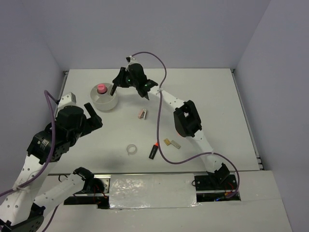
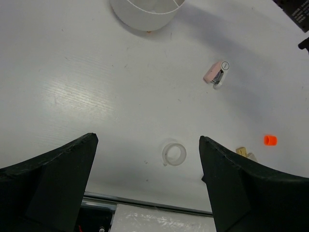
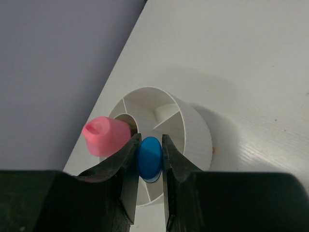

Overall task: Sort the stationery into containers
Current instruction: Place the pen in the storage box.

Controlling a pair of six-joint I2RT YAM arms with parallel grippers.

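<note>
Right gripper (image 3: 150,143) clamped on blue piece (image 3: 148,162), poised over dish (image 3: 195,130) compartment, judged ready for drop. Pink cylinder (image 3: 107,136) already in dish, frame left. Left gripper (image 2: 147,141) jaws apart, hangs high to left of tape ring (image 2: 174,154) on bench (image 2: 96,87), lower centre; likely next pick.

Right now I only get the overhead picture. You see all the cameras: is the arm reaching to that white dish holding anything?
Observer: Yes. Its wrist camera shows the right jaws shut on a small blue piece, lined up with the dish.
Operator: Is the dish just one open bowl?
Observer: No. Seen close up, thin walls split its inside into wedge-shaped compartments.
Operator: And the other arm, is it carrying something too?
Observer: No. Its wrist camera shows the left jaws wide open with nothing between them, looking down at the clear tape ring lying on the table.
</note>
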